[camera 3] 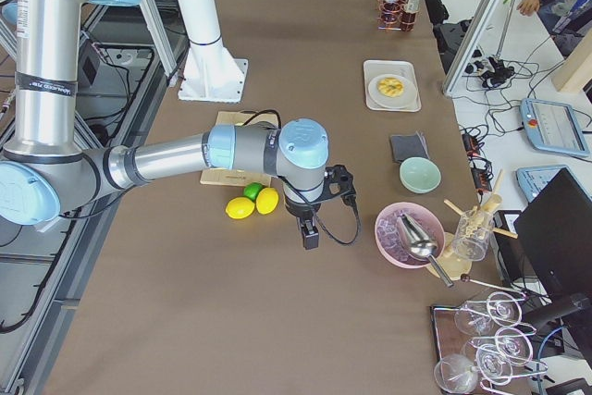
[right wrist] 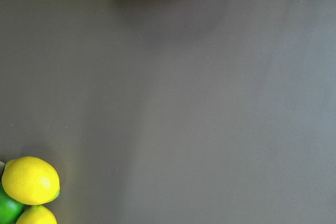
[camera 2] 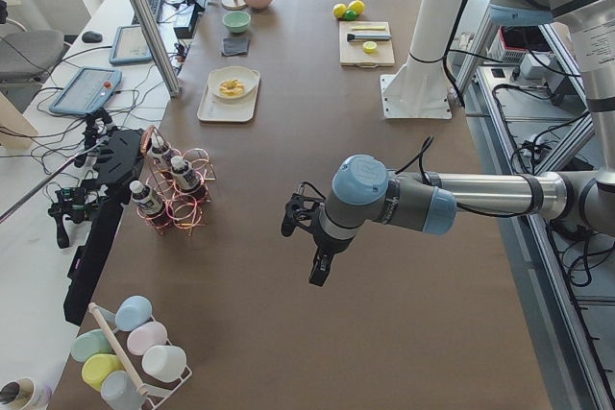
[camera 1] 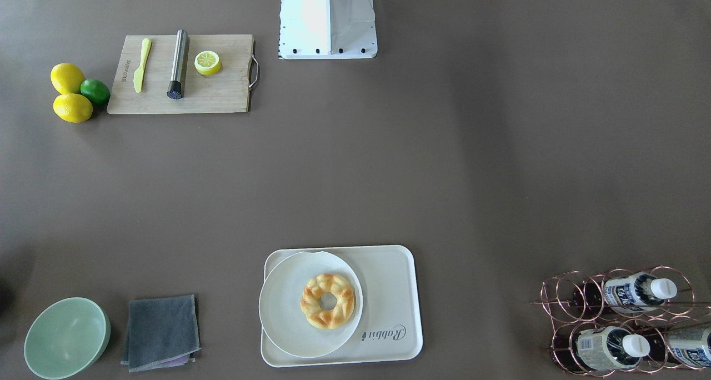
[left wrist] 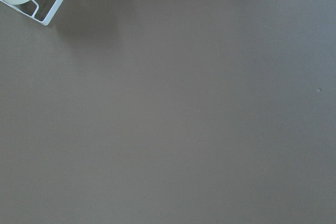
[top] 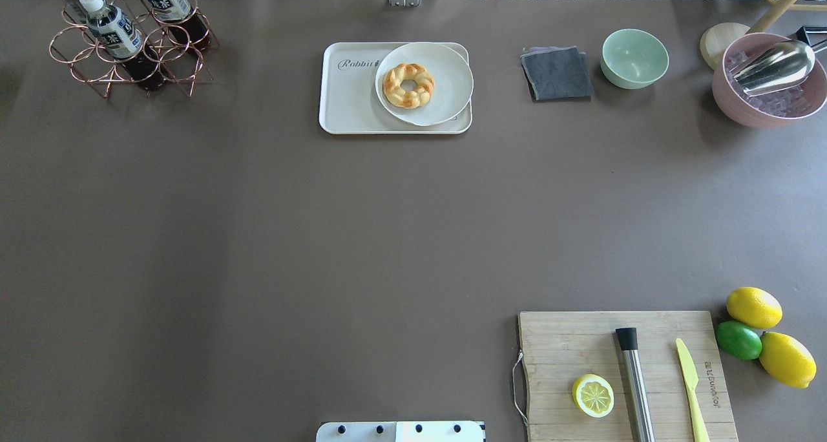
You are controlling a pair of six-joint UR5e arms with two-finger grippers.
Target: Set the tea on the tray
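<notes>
Claws: my left claw (camera 2: 319, 269) hangs over bare table toward the left end, and my right claw (camera 3: 310, 233) hangs toward the right end. Both show only in the side views, so I cannot tell whether either stands open or closed.
Tea: small clear plastic tea bottle (top: 113, 31) of dark reddish-brown liquid with a white screw cap. It lies tilted in the copper wire rack (top: 97, 67) at the far left corner, with two alike.
Tray: cream-white rectangular plastic tray (top: 352, 103) at the middle of the far edge. No tea is on it yet.
Free space: only the strip by the grey lettering, on the tray's left. The round white plate (top: 446, 99) with the braided ring pastry (top: 408, 84) fills the rest and overhangs the rim.
Risk at pick: the rack looks light, so a bottle snagging a ring could drag it or unseat its neighbours.
Risk in grip: the smooth round bottle may slip or swivel between two fingers.
Risk at placing: the strip is narrow, so a bottle set off-centre could nudge the plate, or catch the rim and topple.
</notes>
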